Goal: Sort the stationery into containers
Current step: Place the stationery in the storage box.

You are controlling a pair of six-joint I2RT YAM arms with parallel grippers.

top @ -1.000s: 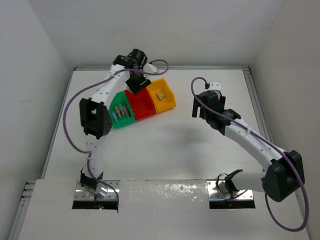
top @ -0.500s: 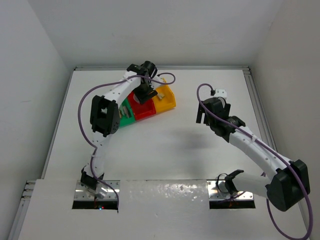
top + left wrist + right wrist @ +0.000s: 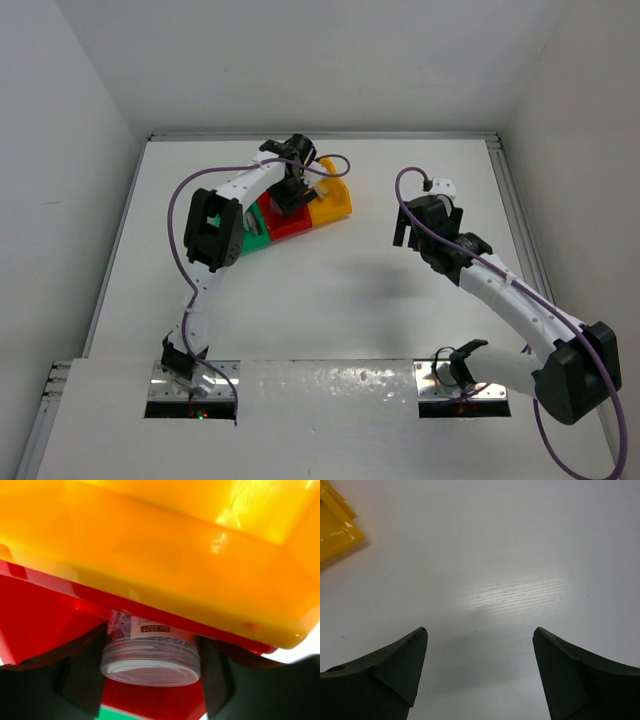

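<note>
From above, the white tabletop (image 3: 330,300) carries a row of three small joined open plastic bins near its far side: a green rectangular bin (image 3: 255,238), a red rectangular bin (image 3: 290,226) and a yellow-orange rectangular bin (image 3: 335,203). The left arm bends across the green one, and the left claw (image 3: 291,190) sits down over the red bin, close to the wall it shares with the yellow-orange one. The right claw (image 3: 407,228) hangs over bare table, well apart from the bins. At the left wrist, the two black fingers (image 3: 80,680) are opening on either side of a small clear round plastic pot with a printed label (image 3: 150,655), its pale lid towards the camera. The pot lies against red plastic, just under the yellow-orange wall that fills the upper view, with a sliver of green at the bottom edge. I cannot tell whether it rests on the bin floor. At the right wrist, the dark fingers (image 3: 385,672) stand wide apart with nothing between them, a yellow-orange corner at top left.
</note>
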